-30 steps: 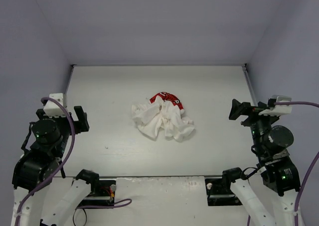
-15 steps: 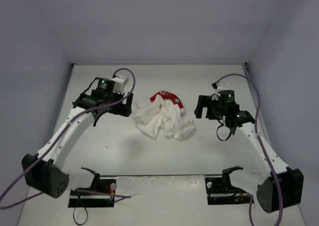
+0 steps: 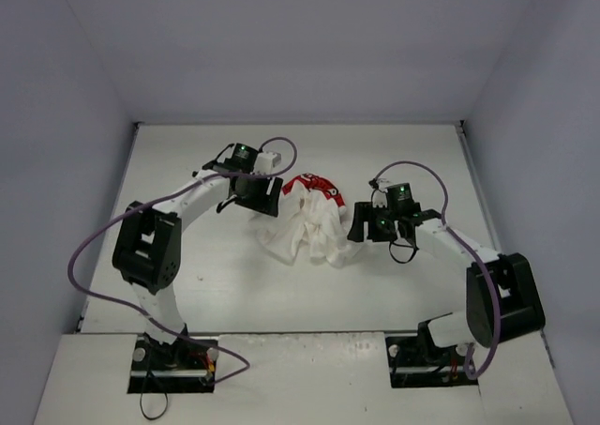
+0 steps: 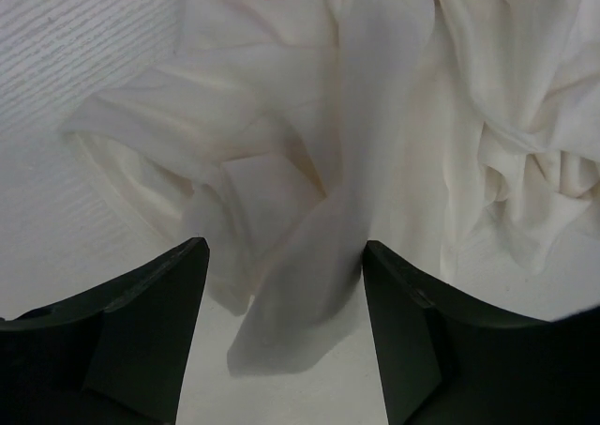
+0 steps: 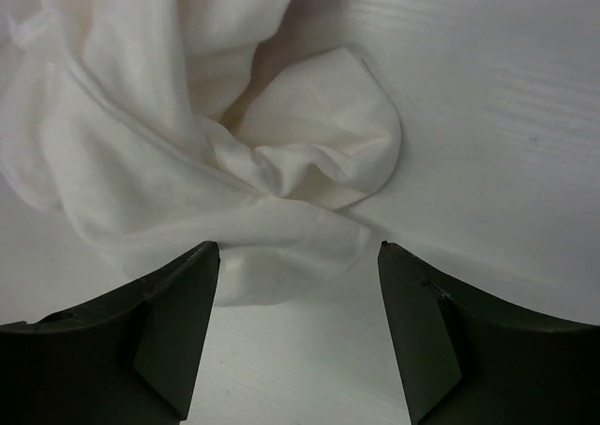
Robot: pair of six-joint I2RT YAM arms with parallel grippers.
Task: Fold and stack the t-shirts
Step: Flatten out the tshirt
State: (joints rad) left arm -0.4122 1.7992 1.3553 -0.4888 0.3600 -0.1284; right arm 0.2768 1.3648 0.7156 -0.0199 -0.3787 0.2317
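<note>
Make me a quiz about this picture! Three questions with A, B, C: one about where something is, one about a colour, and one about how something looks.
1. Where is the shirt?
A. In a basket
B. Between the left tool and the right tool
C. On a hanger

2. What colour is the print on it?
A. Blue
B. Red
C. Green

3. How is the shirt lying?
A. Folded neat
B. Spread out flat
C. Crumpled in a heap

Answers:
1. B, because the top view shows a tool at each side of it.
2. B, because a red patch shows at its far edge.
3. C, because it is bunched up with many creases in every view.
</note>
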